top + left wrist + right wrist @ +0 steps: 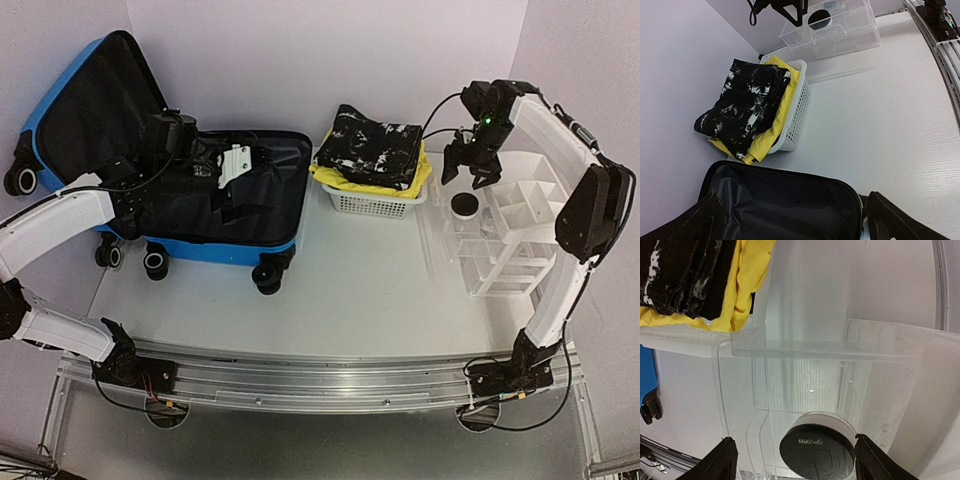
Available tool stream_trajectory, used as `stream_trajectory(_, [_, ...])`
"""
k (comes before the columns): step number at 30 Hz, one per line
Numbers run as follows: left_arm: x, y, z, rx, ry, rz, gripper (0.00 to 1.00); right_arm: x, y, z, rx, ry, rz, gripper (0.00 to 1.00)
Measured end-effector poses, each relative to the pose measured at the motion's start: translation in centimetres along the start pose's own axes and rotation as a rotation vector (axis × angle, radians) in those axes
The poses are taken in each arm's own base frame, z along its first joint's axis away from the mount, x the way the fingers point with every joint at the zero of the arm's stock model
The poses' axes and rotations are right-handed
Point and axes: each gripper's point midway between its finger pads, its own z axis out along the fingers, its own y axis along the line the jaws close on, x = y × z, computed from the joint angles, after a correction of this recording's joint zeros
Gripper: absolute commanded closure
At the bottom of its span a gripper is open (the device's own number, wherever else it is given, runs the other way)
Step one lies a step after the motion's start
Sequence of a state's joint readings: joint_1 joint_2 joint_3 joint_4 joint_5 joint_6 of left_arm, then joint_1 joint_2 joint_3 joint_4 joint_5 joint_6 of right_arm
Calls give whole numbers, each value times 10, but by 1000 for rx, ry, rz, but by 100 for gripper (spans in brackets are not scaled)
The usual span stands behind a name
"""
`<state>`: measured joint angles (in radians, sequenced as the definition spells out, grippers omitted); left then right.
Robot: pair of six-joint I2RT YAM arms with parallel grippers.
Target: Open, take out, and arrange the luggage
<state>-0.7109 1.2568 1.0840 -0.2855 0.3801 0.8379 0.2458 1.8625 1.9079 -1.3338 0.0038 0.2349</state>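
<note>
Luggage (190,215) lies open: hard glossy blue shell, soft black lining

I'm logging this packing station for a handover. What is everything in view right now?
luggage: one, bright blue with black lining, lying open on the table's left
basket: one, white slatted, back middle
patterned fabric: one folded bundle, black and white, on top in the basket
cloth: one, yellow, under the patterned fabric
organiser: one, clear plastic, right side
jar: one, black lid, inside the organiser
table: one, white
left claw: one, black, open over the luggage lining
right claw: one, black, open above the jar
</note>
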Motion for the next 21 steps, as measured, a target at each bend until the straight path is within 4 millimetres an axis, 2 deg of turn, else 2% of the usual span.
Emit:
stream_trajectory(4, [0, 0, 0, 0, 0, 0, 0, -8, 2, -8, 52, -51, -44, 25])
stream_trajectory(7, [0, 0, 0, 1, 0, 0, 0, -13, 11, -19, 68, -94, -79, 27])
stream_trajectory(11, [0, 0, 0, 1, 0, 0, 0, -16, 44, -37, 102, -184, -177, 39])
stream_trajectory(14, [0, 0, 0, 0, 0, 0, 0, 3, 79, -35, 130, -203, -281, 45])
stream_trajectory(16, [0, 0, 0, 0, 0, 0, 0, 20, 93, -26, 175, -190, -337, 47])
stream_trajectory(18, [0, 0, 0, 0, 1, 0, 0, 34, 98, -15, 228, -178, -370, 47])
stream_trajectory(21, [1, 0, 0, -2, 4, 0, 0, 44, 94, -6, 315, -174, -376, 49])
